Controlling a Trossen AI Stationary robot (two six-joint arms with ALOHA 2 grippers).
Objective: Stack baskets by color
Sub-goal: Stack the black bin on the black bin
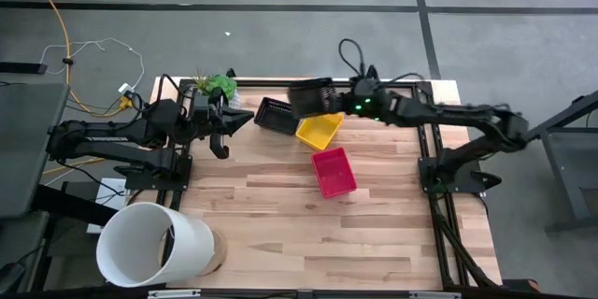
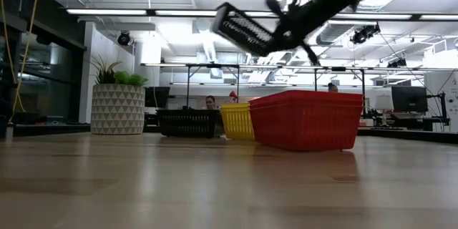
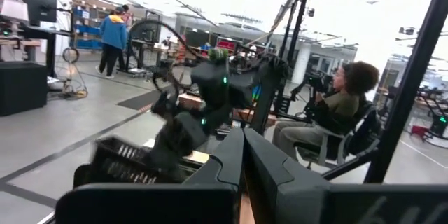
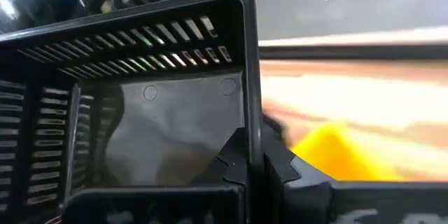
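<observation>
My right gripper (image 1: 340, 104) reaches over the table's far middle, shut on a black basket (image 1: 311, 97) that hangs in the air, tilted (image 2: 243, 30). Below it, a second black basket (image 1: 274, 115) rests on the table, with a yellow basket (image 1: 320, 131) beside it and a red basket (image 1: 334, 172) nearer the front. In the low view these stand in a row: black basket (image 2: 187, 123), yellow basket (image 2: 238, 120), red basket (image 2: 306, 119). My left gripper (image 1: 222, 138) waits shut at the far left, touching nothing (image 3: 243, 161). My right gripper pinches one side wall of the black basket at its rim (image 4: 249, 122), one finger inside the basket and one outside. The basket is lifted clear of the table and tilts, with its open side turned toward the wrist camera.
A large white cylinder (image 1: 154, 243) lies at the near left corner. A potted green plant (image 1: 217, 84) stands at the far left edge behind my left gripper. Bare wood stretches across the near and right parts of the table. People show in the room beyond.
</observation>
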